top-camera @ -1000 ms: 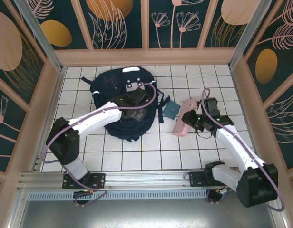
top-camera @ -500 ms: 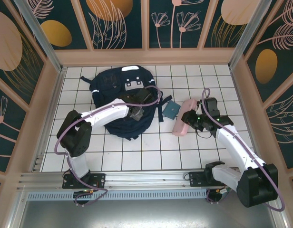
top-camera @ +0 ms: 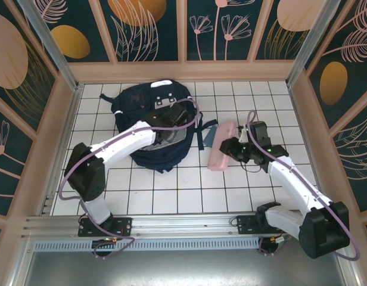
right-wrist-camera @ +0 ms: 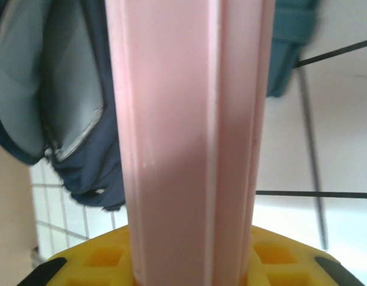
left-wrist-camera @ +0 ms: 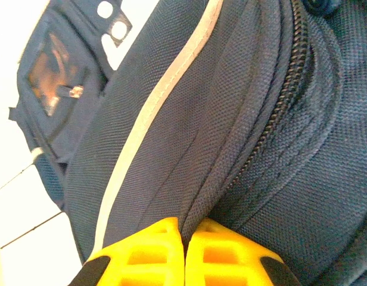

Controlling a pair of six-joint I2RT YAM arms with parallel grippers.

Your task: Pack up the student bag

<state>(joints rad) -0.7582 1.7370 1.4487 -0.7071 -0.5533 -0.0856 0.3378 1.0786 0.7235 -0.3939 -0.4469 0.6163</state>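
White-tiled table [top-camera: 189, 190], slumped navy student bag [top-camera: 133, 100], pale stripe [left-wrist-camera: 154, 101], dark zip [left-wrist-camera: 280, 113]

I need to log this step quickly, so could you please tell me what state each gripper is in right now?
Left gripper: closed, pinching a fold of the student bag fabric.
Right gripper: closed on the pink pencil case.

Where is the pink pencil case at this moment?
Top view: the pink pencil case is right of centre, clamped in the right gripper, just right of the student bag, beside a teal pouch.
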